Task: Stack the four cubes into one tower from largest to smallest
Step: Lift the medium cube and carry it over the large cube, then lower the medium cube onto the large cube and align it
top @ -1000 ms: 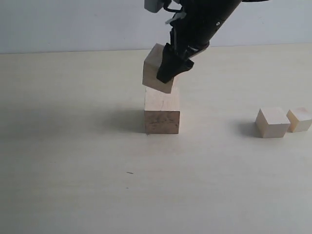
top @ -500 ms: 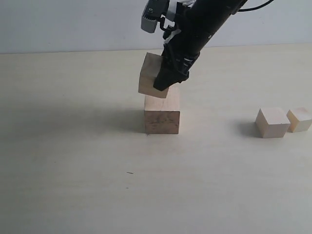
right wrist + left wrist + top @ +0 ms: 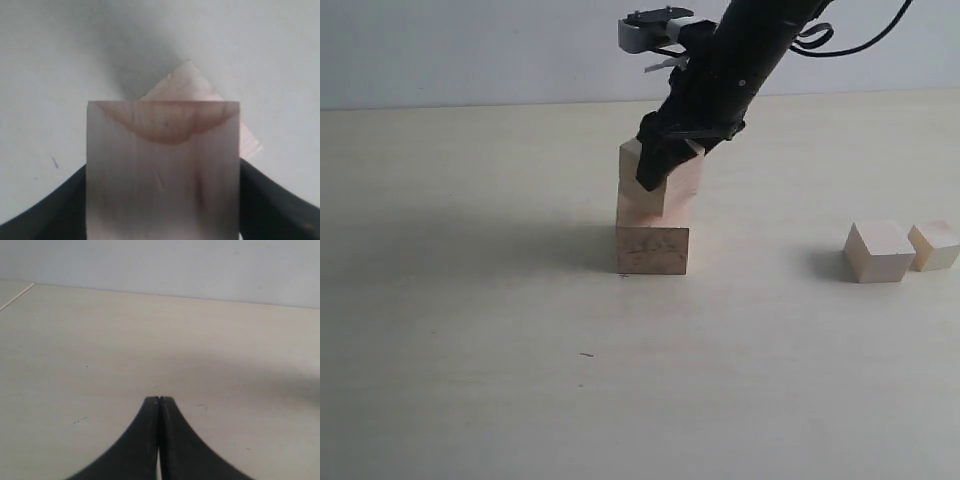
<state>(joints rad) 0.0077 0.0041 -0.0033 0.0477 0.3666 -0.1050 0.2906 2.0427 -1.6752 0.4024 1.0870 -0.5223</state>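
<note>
R gripper (image 3: 668, 168): upper centre, ext. view. Jaws spread wide and clamped on opposite sides of held cube. Side grip leaves the underside free for setting down.
held cube (image 3: 686, 180): directly over largest cube, at or just above its top. Contact unclear, though the seam is in view.
largest cube (image 3: 652, 248): frame centre, on table, front grain smudged. Serves as tower base. R wrist view shows it turned corner-on rel. to held cube, so the faces prob. won't line up.
third cube (image 3: 878, 252): right side, mid-height, waiting its turn.
smallest cube (image 3: 936, 245): far right edge, just beside third cube.
L gripper (image 3: 159, 402): jaws pressed together, empty, over bare table. Apparently parked clear of the work.
table (image 3: 470, 350): pale wood-tone, matte, a few dark specks.
wall (image 3: 470, 50): plain pale grey-blue strip along the top of frame.
</note>
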